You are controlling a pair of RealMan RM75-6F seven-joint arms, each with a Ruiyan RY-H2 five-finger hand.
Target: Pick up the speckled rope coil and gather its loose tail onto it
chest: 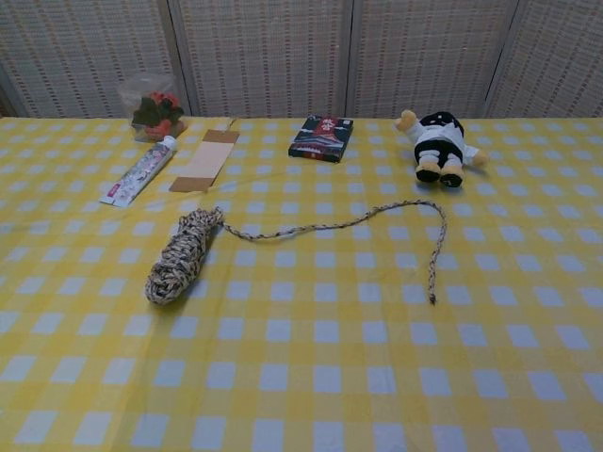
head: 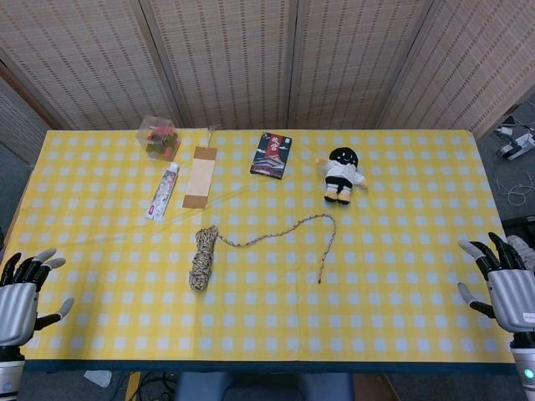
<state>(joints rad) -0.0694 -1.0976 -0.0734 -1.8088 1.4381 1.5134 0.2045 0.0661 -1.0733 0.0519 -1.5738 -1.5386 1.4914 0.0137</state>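
Note:
The speckled rope coil (head: 201, 257) (chest: 183, 255) lies left of centre on the yellow checked cloth. Its loose tail (head: 294, 225) (chest: 377, 218) runs right from the coil's far end, arcs, then drops toward me and ends at a frayed tip. My left hand (head: 25, 288) hovers at the near left corner, fingers spread, holding nothing. My right hand (head: 500, 280) is at the near right edge, fingers also apart and empty. Both hands are far from the rope. The chest view shows neither hand.
Along the far side lie a clear box of red items (head: 159, 137), a toothpaste tube (head: 163, 192), a brown card sleeve (head: 201, 176), a dark booklet (head: 272, 154) and a small plush doll (head: 341, 175). The table's front edge (head: 267, 365) runs near me.

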